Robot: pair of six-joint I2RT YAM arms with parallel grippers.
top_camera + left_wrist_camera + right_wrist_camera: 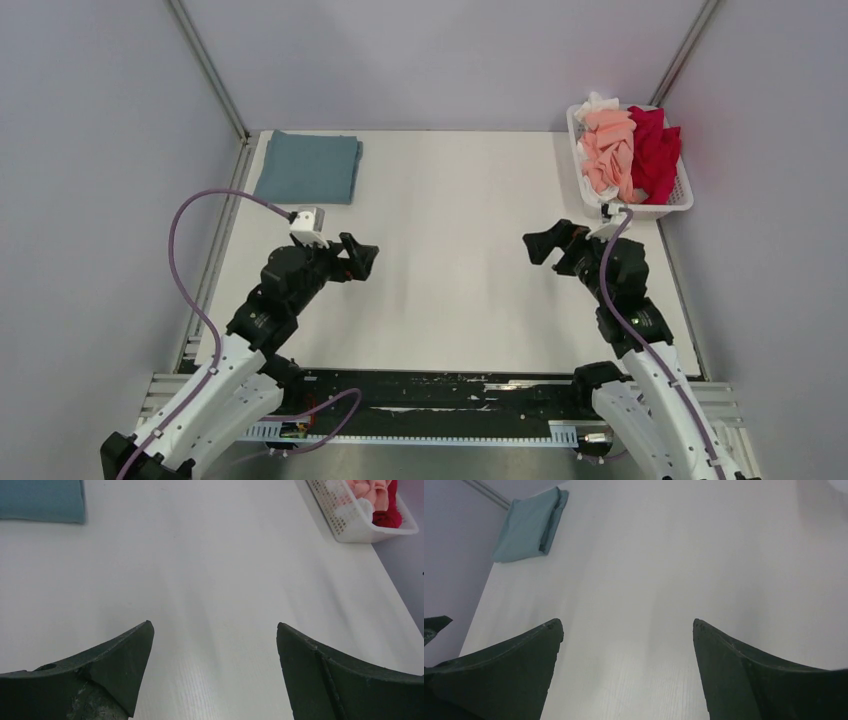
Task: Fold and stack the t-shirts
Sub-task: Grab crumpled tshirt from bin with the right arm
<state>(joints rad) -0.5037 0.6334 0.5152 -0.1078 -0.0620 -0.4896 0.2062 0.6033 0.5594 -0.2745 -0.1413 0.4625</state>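
A folded dusty blue-grey t-shirt [308, 167] lies flat at the table's far left corner; it also shows in the left wrist view [42, 500] and the right wrist view [529, 524]. A salmon-pink t-shirt [608, 152], a crimson red one [656, 150] and a white one [597, 103] are crumpled in the white lattice basket [683, 199] at the far right. My left gripper [362, 261] hovers open and empty over the table's middle left. My right gripper [536, 246] hovers open and empty over the middle right, near the basket.
The white table [450, 270] is bounded by grey walls with metal corner posts. The basket [350, 527] sits against the right wall. A black rail [430, 400] runs along the near edge between the arm bases. A purple cable [185, 260] loops off the left arm.
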